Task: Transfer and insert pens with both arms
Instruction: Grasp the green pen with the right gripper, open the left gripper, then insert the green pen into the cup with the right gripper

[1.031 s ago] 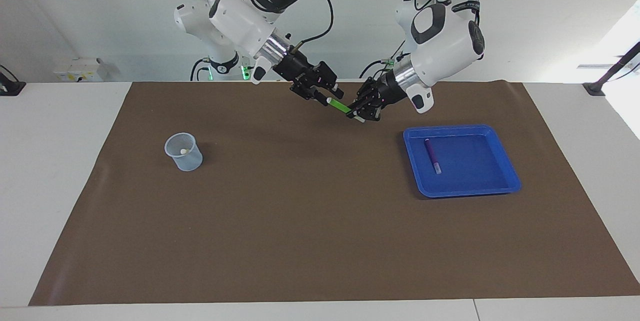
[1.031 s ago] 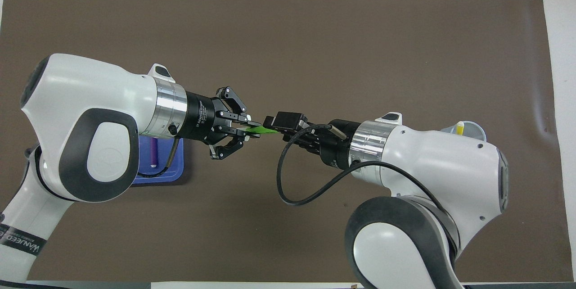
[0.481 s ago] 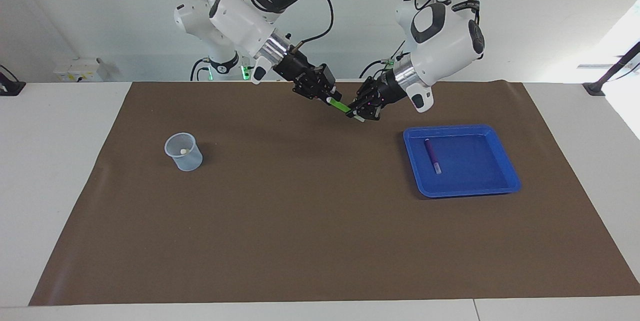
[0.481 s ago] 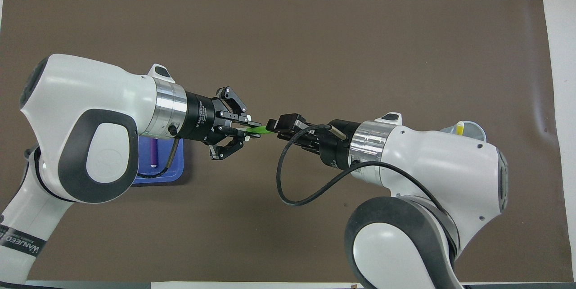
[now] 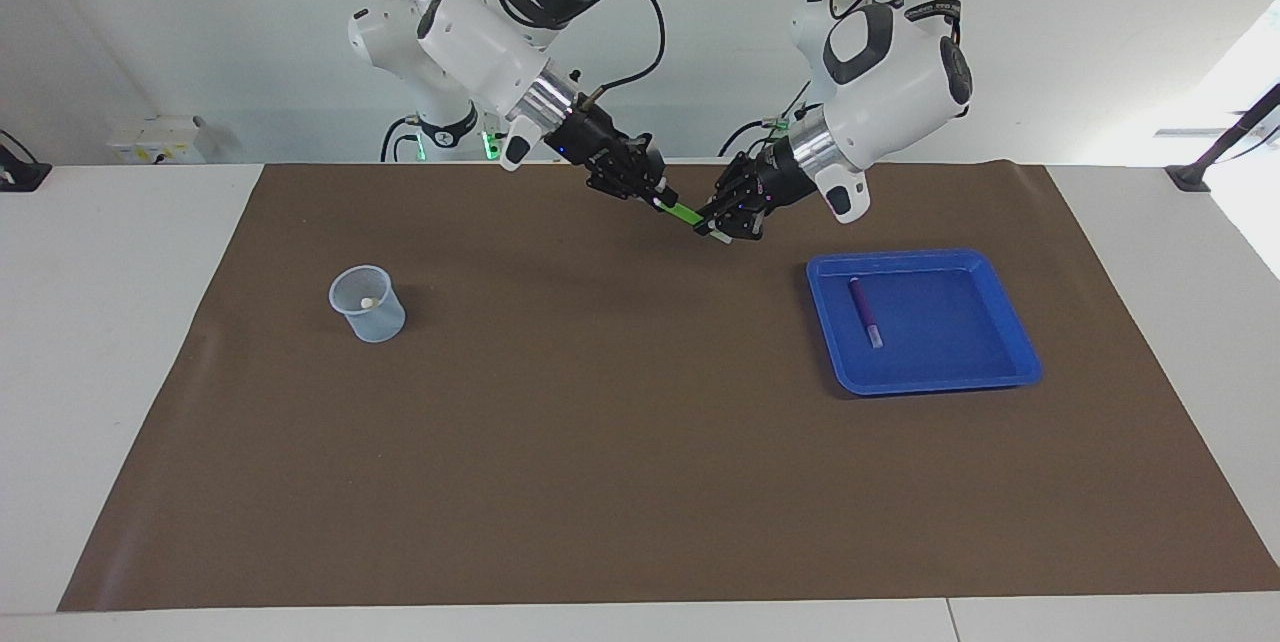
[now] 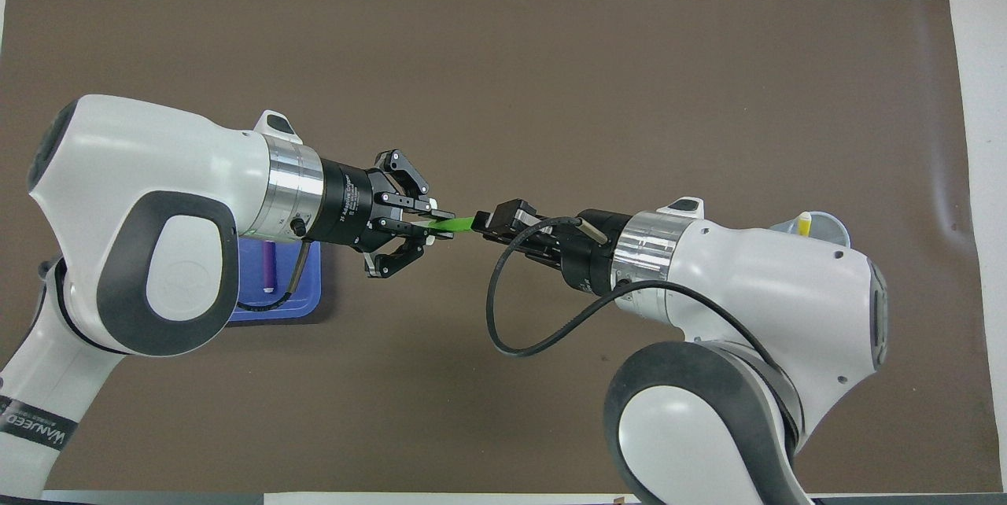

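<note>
Facing view: right tool point(image 5: 661, 203) has now clamped green pen point(image 5: 683, 214) alongside left tool point(image 5: 715, 228).

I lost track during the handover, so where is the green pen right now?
The green pen is up in the air over the brown mat, gripped at one end by the left gripper and at the other by the right gripper.

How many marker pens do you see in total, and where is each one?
3. The green pen is held between the left gripper and right gripper; the purple pen lies in the blue tray; the yellow pen stands in the cup.
</note>
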`<action>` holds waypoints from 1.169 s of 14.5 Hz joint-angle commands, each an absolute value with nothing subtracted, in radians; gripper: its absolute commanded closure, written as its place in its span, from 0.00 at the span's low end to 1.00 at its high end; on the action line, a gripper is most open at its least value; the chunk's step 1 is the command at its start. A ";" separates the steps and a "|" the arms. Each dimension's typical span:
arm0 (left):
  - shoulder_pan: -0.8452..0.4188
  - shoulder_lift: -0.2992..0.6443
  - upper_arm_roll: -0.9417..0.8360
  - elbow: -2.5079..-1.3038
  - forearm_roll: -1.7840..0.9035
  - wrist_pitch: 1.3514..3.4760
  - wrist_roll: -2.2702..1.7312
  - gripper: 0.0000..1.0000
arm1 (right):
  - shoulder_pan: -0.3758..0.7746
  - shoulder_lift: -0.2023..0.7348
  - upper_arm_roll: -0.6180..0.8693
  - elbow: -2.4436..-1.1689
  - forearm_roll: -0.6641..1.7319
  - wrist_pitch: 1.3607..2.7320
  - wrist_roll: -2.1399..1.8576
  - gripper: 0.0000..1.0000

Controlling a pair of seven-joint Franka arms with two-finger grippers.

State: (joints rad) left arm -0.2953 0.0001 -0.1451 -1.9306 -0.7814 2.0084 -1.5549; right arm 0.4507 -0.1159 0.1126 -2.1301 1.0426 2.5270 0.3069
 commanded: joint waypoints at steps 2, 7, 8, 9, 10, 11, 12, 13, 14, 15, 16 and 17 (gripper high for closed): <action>-0.313 -0.038 -0.141 -1.956 -0.802 2.023 -1.559 0.00 | 0.431 -0.123 0.118 -2.134 1.057 2.510 0.298 1.00; -0.301 -0.044 -0.137 -1.960 -0.790 2.016 -1.444 0.00 | 0.297 -0.143 0.110 -2.105 0.784 2.235 0.287 1.00; -0.287 -0.044 -0.135 -1.962 -0.787 2.008 -1.396 0.00 | 0.244 -0.143 0.110 -2.065 0.661 2.117 0.278 1.00; -0.270 -0.048 -0.135 -1.965 -0.763 2.002 -1.366 0.00 | 0.204 -0.143 0.110 -2.022 0.569 2.006 0.249 1.00; -0.256 -0.049 -0.135 -1.965 -0.718 1.993 -1.341 0.00 | 0.169 -0.143 0.109 -1.990 0.508 1.920 0.203 1.00; -0.236 -0.049 -0.135 -1.965 -0.672 1.982 -1.312 0.00 | 0.129 -0.141 0.109 -1.964 0.450 1.840 0.149 1.00; -0.212 -0.051 -0.135 -1.977 -0.638 1.982 -1.263 0.00 | 0.088 -0.138 0.109 -1.945 0.389 1.792 0.093 1.00; -0.177 -0.055 -0.133 -1.991 -0.621 1.980 -1.212 0.00 | 0.051 -0.135 0.110 -1.939 0.335 1.767 0.022 1.00; -0.134 -0.061 -0.135 -2.008 -0.589 1.977 -1.122 0.00 | 0.008 -0.135 0.107 -1.936 0.292 1.734 -0.070 1.00; -0.105 -0.069 -0.135 -2.026 -0.562 1.974 -1.036 0.00 | -0.032 -0.133 0.107 -1.927 0.255 1.702 -0.157 1.00; -0.069 -0.071 -0.135 -2.042 -0.543 1.973 -0.947 0.00 | -0.063 -0.130 0.107 -1.919 0.200 1.683 -0.240 1.00; -0.052 -0.068 -0.135 -2.048 -0.508 1.973 -0.860 0.00 | -0.078 -0.130 0.107 -1.921 0.127 1.684 -0.324 1.00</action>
